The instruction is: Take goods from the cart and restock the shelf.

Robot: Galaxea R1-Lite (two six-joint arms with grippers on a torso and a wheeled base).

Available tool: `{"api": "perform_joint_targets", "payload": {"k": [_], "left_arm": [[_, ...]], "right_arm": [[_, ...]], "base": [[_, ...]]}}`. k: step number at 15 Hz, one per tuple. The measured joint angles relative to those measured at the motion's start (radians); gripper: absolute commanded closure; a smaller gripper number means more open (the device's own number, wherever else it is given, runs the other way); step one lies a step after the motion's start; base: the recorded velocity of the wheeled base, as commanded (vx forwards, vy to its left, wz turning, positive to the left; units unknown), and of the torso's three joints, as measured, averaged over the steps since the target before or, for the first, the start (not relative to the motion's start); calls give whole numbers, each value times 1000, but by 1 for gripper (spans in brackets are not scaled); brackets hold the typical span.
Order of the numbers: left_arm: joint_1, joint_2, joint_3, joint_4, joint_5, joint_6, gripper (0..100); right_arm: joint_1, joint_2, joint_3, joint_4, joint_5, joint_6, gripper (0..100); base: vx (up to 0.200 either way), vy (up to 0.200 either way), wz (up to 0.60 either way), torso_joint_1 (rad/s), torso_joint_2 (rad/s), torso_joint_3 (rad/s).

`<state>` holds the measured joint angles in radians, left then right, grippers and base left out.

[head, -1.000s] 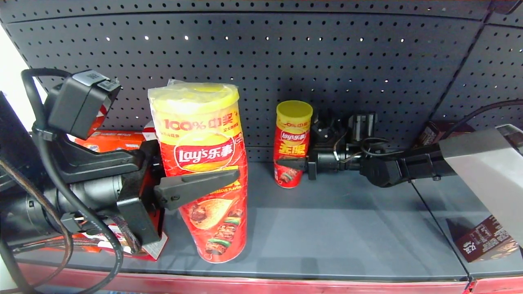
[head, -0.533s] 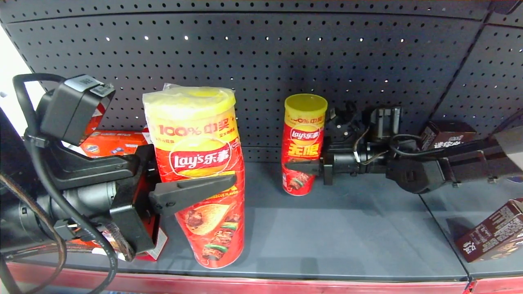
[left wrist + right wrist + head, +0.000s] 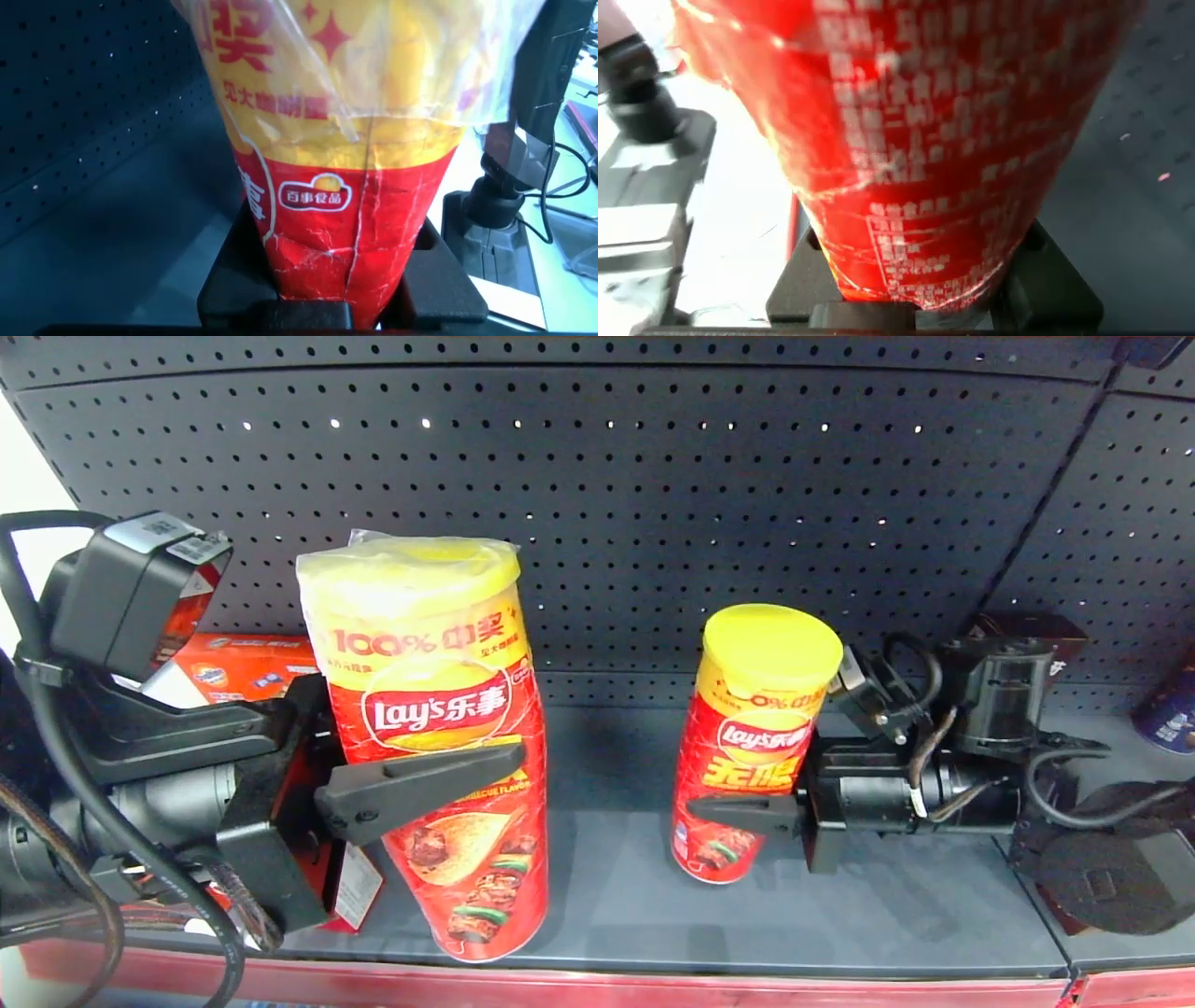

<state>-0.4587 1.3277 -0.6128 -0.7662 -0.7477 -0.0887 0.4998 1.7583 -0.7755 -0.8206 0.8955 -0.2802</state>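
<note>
My left gripper [image 3: 420,784] is shut on a large red chip canister [image 3: 434,747] with a yellow top wrapped in clear film, near the front left of the dark grey shelf [image 3: 635,915]. Its base is at the shelf's front edge; whether it touches I cannot tell. The same canister [image 3: 346,177] rises between the left gripper's jaws in the left wrist view. My right gripper [image 3: 747,807] is shut on a smaller red chip can [image 3: 752,737] with a yellow lid, tilted, over the middle of the shelf. That can [image 3: 943,140] stands close in the right wrist view.
A black pegboard [image 3: 597,495] backs the shelf. An orange box [image 3: 243,663] lies at the back left, behind the left arm. A dark blue container [image 3: 1167,709] stands at the far right. A red strip [image 3: 597,989] runs along the shelf's front edge.
The right gripper has carried the small can forward and to the right, away from the pegboard, tilting it. The left gripper and large canister have shifted slightly left and toward the front edge.
</note>
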Motion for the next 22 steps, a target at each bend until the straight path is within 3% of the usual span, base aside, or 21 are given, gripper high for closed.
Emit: {"api": "perform_joint_targets", "payload": {"k": [5, 17, 18, 22], "left_arm": [[1, -1, 2, 0, 0, 0, 100], [1, -1, 11, -1, 1, 0, 100], [2, -1, 13, -1, 1, 0, 100], [2, -1, 20, -1, 1, 0, 100]], "right_arm": [[9, 11, 125, -111, -10, 1, 100], [47, 130, 113, -179, -57, 1, 100], [52, 132, 114, -180, -73, 1, 0], [42, 108, 131, -185, -101, 1, 0]], "base": [[0, 0, 0, 0, 0, 0], [0, 0, 0, 0, 0, 0], [0, 0, 0, 0, 0, 0], [0, 0, 0, 0, 0, 0]]}}
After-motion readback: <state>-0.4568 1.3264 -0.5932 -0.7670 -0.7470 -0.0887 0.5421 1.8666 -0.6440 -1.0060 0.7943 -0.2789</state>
